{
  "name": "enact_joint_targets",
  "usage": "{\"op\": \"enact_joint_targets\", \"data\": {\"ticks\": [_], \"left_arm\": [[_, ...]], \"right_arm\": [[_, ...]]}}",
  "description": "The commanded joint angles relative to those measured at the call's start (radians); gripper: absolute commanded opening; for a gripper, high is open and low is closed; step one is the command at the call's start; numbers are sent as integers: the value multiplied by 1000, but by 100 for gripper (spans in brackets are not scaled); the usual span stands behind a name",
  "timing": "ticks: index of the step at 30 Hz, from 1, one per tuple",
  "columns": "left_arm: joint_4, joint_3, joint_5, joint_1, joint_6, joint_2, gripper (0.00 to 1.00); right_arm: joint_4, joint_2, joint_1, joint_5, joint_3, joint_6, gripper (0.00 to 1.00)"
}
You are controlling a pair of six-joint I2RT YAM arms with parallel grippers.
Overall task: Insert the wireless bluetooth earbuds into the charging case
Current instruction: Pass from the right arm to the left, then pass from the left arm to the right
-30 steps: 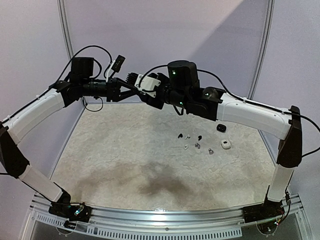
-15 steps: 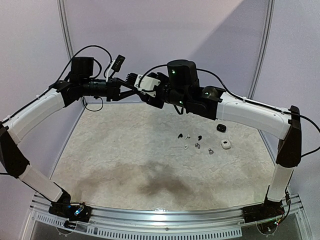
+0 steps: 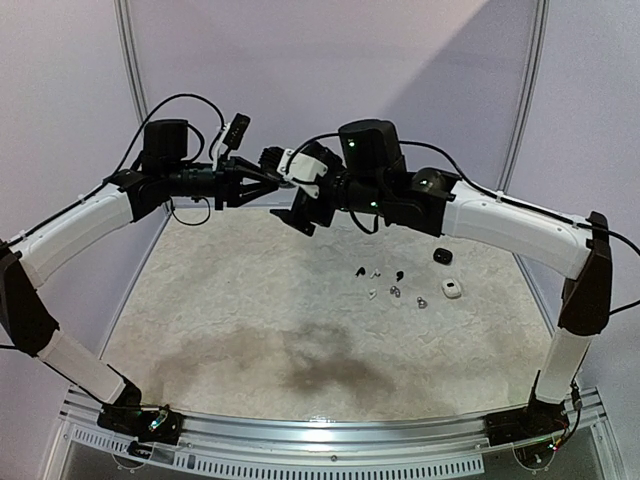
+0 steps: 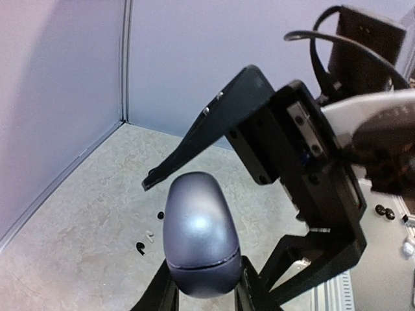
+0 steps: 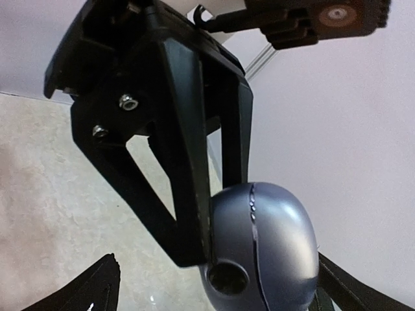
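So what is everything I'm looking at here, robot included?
grey-blue case: one, egg-shaped, held up in the air between the two tools
earbuds: about six tiny pieces, black, white and grey, loose on the table right of centre
black case: one, on the table to the right of the earbuds
white case: one, on the table just nearer than the black one
table: one, speckled beige top
wall panels: pale purple, behind the table
arms: two, white and black, meeting high at the back
left tool: one, black, shut on the grey-blue case
right tool: one, black, open wide around the case
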Motion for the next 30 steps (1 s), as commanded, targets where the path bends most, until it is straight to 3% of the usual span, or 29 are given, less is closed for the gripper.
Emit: {"op": "enact_joint_targets", "data": {"ticks": [1, 5, 7, 11, 18, 21, 24, 30], "left_arm": [[5, -32, 39, 8, 158, -38, 0], [-21, -77, 34, 9, 305, -82, 0], [-37, -87, 40, 7, 325, -101, 0], [-69, -118, 63, -5, 334, -147, 0], [1, -262, 65, -28, 294, -287, 0], [12, -301, 61, -37, 249, -346, 0], [56, -357, 67, -40, 196, -403, 0], [284, -503, 60, -48, 56, -497, 0]], "right_arm": [[-165, -105, -81, -232, -5, 163, 99], [-194, -141, -200, -588, -4, 351, 99], [-181, -138, -232, -681, 1, 428, 95], [-248, -84, -237, -721, 74, 468, 83], [-79, -60, -187, -819, 11, 659, 94], [-117, -66, -129, -775, 9, 615, 94], [-41, -87, -98, -756, -49, 638, 90], [41, -106, -8, -655, -96, 670, 85]]}}
